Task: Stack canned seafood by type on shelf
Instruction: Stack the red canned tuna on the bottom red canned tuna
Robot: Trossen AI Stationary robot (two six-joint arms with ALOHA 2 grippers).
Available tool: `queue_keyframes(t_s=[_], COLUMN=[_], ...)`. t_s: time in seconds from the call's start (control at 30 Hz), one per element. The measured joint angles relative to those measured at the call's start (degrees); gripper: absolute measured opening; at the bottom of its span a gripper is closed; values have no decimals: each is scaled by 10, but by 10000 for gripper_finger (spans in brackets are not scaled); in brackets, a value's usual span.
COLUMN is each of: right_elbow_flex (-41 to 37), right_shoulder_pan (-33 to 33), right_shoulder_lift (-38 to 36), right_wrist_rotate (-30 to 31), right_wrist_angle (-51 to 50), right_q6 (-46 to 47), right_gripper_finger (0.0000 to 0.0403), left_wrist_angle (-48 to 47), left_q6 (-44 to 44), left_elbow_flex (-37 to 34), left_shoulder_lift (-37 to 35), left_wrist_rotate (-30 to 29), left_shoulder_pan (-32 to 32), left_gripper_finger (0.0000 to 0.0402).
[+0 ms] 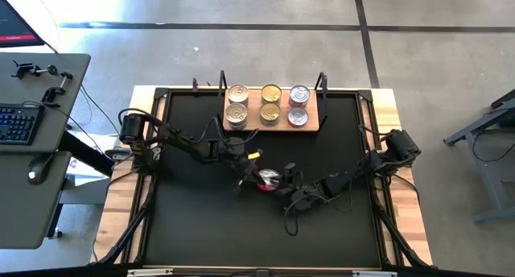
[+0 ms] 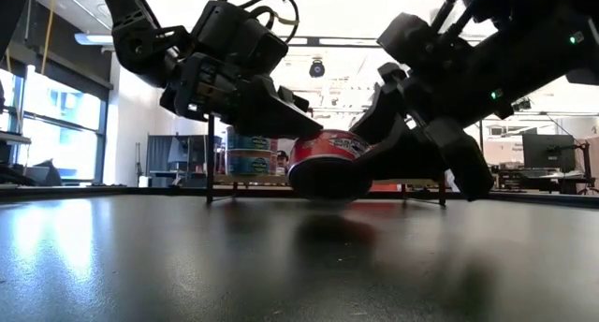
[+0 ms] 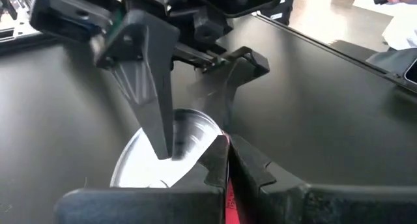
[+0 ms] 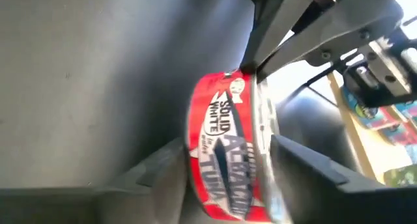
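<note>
Red tin: a red-labelled tuna tin (image 1: 268, 179) sits at mid-worktop, well short of the shelf, between the two grippers. In the low view it looks lifted just clear of the black mat (image 1: 193, 221), slightly tilted.
Right gripper: the right gripper (image 4: 225, 162) straddles the red tin, one finger either side of the label. Fingers stand apart around it; I cannot tell whether they are pressing or only bracketing.
Left gripper: the left gripper (image 1: 241, 166) comes in from the opposite side, fingers together, tips against the tin's silver lid edge. Judged a grasp on the rim, holding the tin up.
Why held so: gripping the rim with the left leaves room for the right fingers at the lid and base. Looks like a handover or re-seat between arms.
Shelf: the shelf (image 1: 273, 126) stands at the far edge of the mat, carrying more than six tins (image 1: 269, 105) in three columns, silver, gold, bluish. Each column seems its own type.
Edges: upright wire posts (image 1: 223, 82) flank the board at both ends; the near long side is open.
Open room: bare mat lies between the red tin and the shelf front, so a straight approach looks free. Both arms crowd the tin; the left one probably must withdraw before the right lifts away.
Risk: a red tin shows at the right column's front; placement spot unclear.
</note>
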Motion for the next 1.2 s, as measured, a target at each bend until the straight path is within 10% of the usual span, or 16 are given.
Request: queue_keyframes(t_s=[0.17,0.33,0.63,0.83,1.2], right_elbow_flex=[0,4,134,218,175], right_shoulder_pan=[-4,14,29,-45,-240], right_shoulder_lift=[-2,-50,-153,-156,-152], right_wrist_rotate=[-8,0,138,170,109], right_wrist_angle=[-11,-73,-553,-713,-616], right_q6=[60,138,333,285,74], right_gripper_finger=[116,115,115,115,115], left_wrist_angle=[1,-57,-197,-154,-47], left_q6=[-11,-76,-46,-50,-54], left_elbow_flex=[1,4,2,2,0], left_shoulder_lift=[-2,-49,-98,-77,-30], left_wrist_rotate=[-12,-64,-140,-145,-165], left_shoulder_pan=[1,-8,-49,-84,-122], left_gripper_finger=[0,0,1,1,0])
